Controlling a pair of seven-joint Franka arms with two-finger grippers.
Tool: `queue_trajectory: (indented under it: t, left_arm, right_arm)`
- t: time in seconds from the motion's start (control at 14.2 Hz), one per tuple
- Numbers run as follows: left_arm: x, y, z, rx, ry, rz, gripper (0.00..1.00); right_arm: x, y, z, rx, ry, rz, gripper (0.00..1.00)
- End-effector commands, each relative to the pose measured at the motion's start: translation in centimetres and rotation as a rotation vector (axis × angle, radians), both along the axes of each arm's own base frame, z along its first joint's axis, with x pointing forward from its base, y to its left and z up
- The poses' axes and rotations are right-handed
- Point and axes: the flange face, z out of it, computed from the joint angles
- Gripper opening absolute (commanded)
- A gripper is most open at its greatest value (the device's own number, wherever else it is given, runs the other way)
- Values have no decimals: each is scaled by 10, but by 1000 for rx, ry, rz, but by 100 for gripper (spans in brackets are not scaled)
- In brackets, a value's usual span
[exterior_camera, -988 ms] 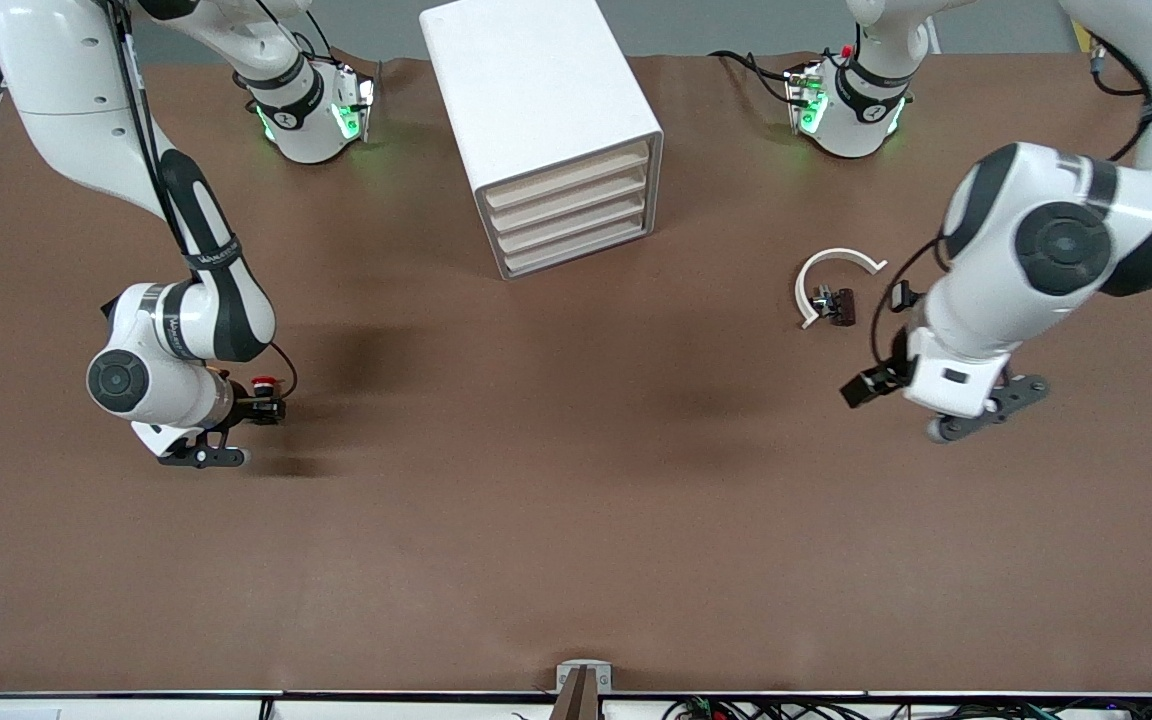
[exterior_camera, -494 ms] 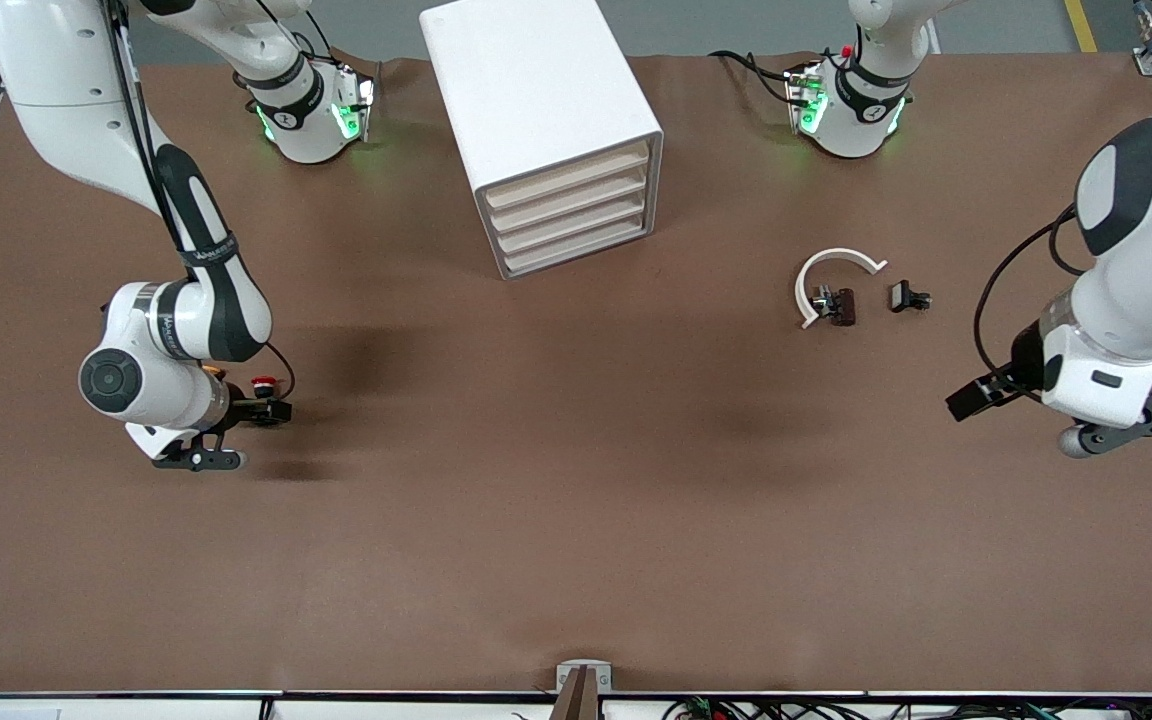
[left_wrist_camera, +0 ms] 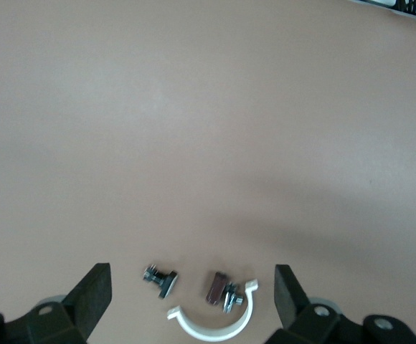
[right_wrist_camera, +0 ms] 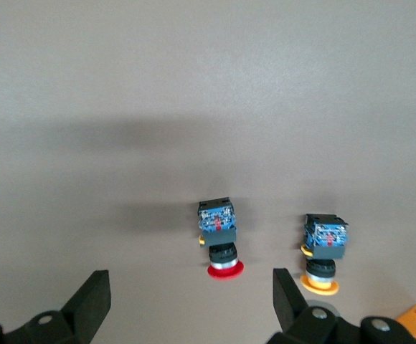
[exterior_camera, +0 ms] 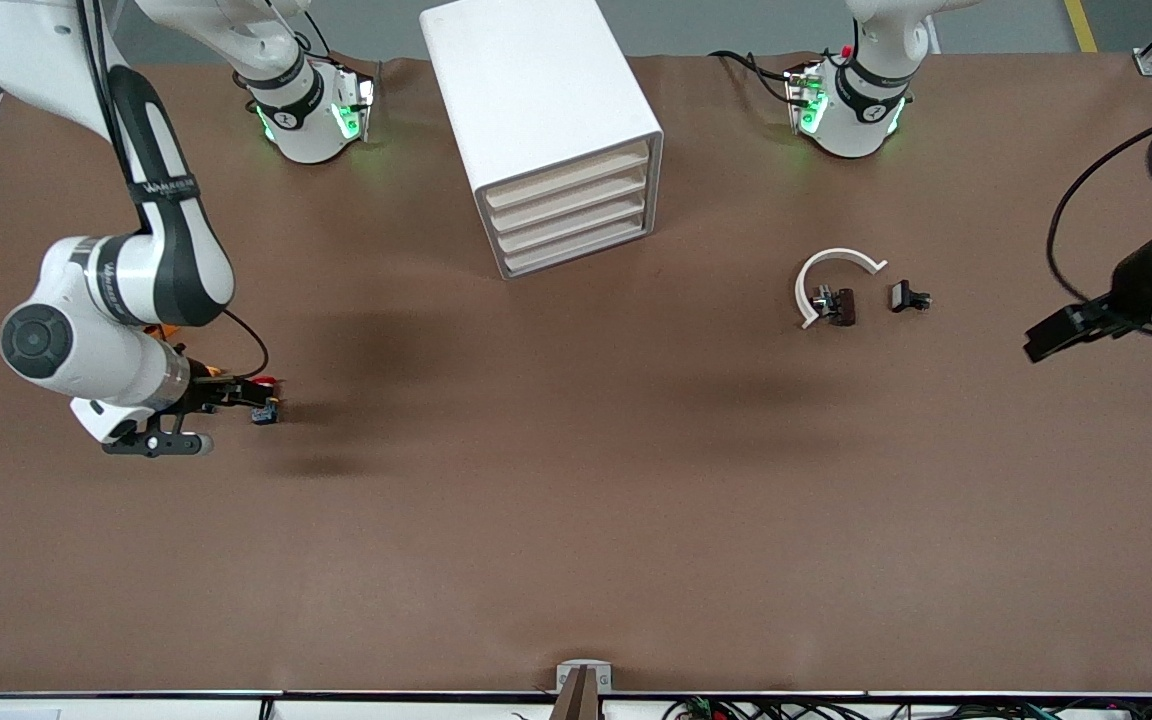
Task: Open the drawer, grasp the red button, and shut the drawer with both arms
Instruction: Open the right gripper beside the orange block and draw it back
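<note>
Brown table (exterior_camera: pixel 576 500), button (right_wrist_camera: pixel 221 240) lying free beneath spread right tool (right_wrist_camera: pixel 191 301)

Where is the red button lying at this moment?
The red button lies on the table at the right arm's end, beside a yellow-capped button, just under the open right gripper.

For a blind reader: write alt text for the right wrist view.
The red-capped button lies on its side on the brown table, between the open right claw fingers but not held. A yellow-orange-capped button lies beside it.
</note>
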Motion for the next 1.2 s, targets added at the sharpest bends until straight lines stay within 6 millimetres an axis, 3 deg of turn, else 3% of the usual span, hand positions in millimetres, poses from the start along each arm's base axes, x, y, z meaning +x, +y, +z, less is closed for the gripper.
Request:
queue_trajectory:
  t: [0.0, 0.28, 0.35, 0.56, 0.85, 1.13]
  left_arm:
    - [-29, 3, 22, -12, 30, -65, 100]
    - [-59, 1, 51, -5, 47, -67, 100]
    - [-66, 12, 55, -5, 47, -50, 100]
    - [-77, 29, 60, -6, 41, -87, 100]
    - [-81, 33, 66, -2, 29, -91, 100]
    - [-78, 12, 63, -19, 31, -131, 100]
  right_arm:
    - [-13, 0, 44, 8, -16, -4, 100]
    - [-19, 2, 131, 18, 11, 0, 100]
    - [-18, 3, 149, 19, 17, 2, 100]
    - [-15, 4, 190, 19, 9, 3, 100]
    - [-16, -4, 234, 19, -11, -8, 100]
    - [-21, -15, 287, 4, -37, -22, 100]
